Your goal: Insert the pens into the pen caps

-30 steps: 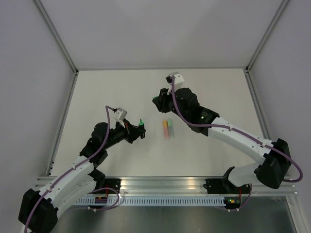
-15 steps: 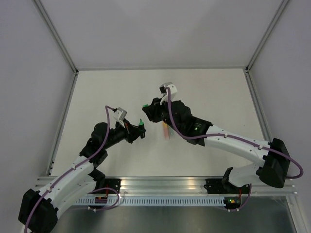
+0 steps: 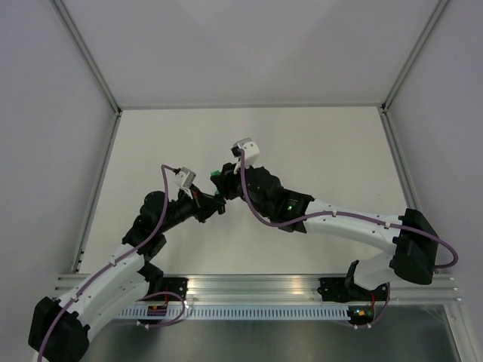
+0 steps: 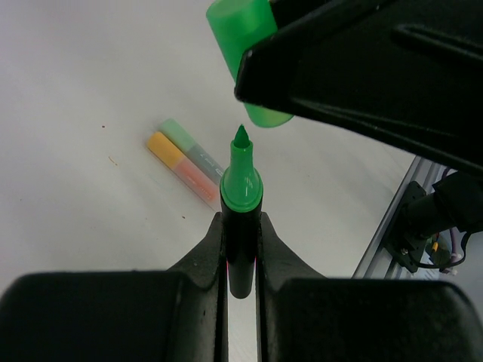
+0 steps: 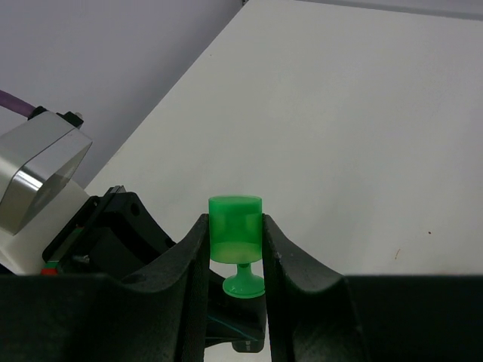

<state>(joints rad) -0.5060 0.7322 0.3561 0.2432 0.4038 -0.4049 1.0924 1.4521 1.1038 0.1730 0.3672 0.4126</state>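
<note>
The step in hand is mating the green pen cap (image 5: 235, 226) to the dark-bodied pen (image 4: 241, 204). To do it well, the two axes want lining up before any push. In the left wrist view the cap sits tilted, its open mouth just above and a little to one side of the pen's pointed green tip, close but apart. I would judge it best to hold one arm steady and bring the cap's mouth square over the tip. Then press straight along the pen's length until the collar seats, since a slanted push could skid the tip off the rim or twist the pen in its grip. The left hand (image 4: 241, 226) is closed as tight as it goes on the dark barrel, fingers pinching it low down, with the green collar and tip standing clear above them. The right hand (image 5: 235, 243) is partly closed, its two fingers clamping the sides of the cap, with the closed end pointing up and the mouth facing down towards the pen. Beyond, on the bench (image 4: 75, 90), the orange pen (image 4: 177, 162) and the pale mint pen (image 4: 189, 143) lie side by side, touching. They look capped, though I cannot be sure.
</note>
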